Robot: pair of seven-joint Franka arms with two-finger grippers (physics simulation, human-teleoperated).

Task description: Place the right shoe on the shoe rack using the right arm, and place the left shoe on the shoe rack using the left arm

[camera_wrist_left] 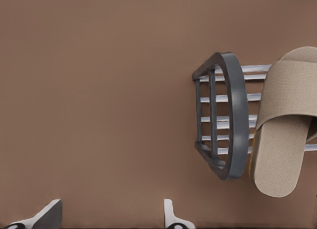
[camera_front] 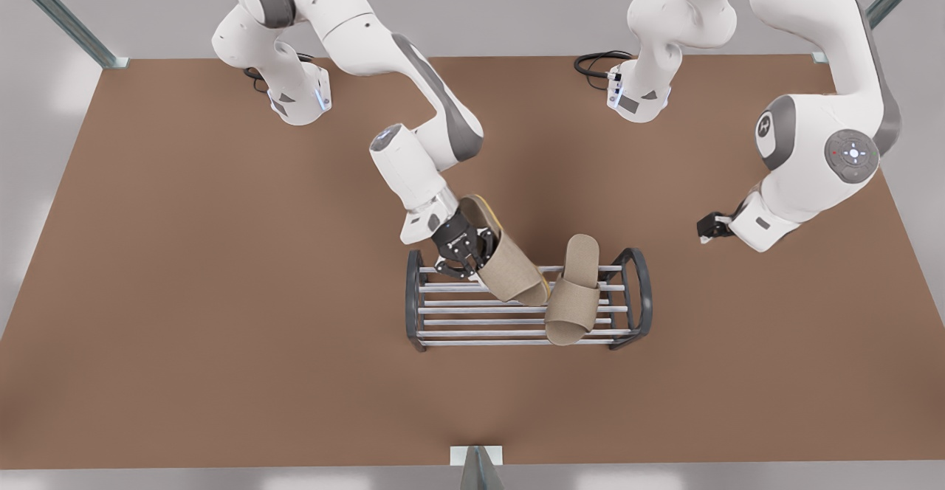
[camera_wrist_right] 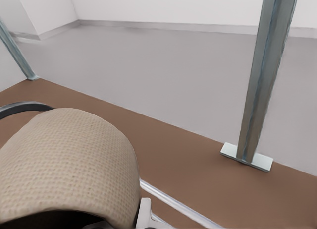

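The shoe rack (camera_front: 443,313) stands at the table's middle front, and its dark end frame (camera_wrist_left: 237,115) shows in the left wrist view. The left shoe (camera_front: 574,291), a tan slipper (camera_wrist_left: 285,135), lies flat across the bars at the front view's right end. My left gripper (camera_front: 712,226) hangs open (camera_wrist_left: 109,221) off that end, apart from the rack and holding nothing. My right gripper (camera_front: 461,254) is shut on the right shoe (camera_front: 509,268), which is tilted with its toe down over the middle bars beside the other slipper. The held slipper (camera_wrist_right: 64,159) sits close to the right wrist camera.
The brown table (camera_front: 184,291) spreads wide on both sides of the rack. Both arm bases (camera_front: 299,95) stand at the far edge with black cables (camera_front: 594,62). Metal posts (camera_front: 478,468) (camera_wrist_right: 265,75) stand at the table's edges and corners.
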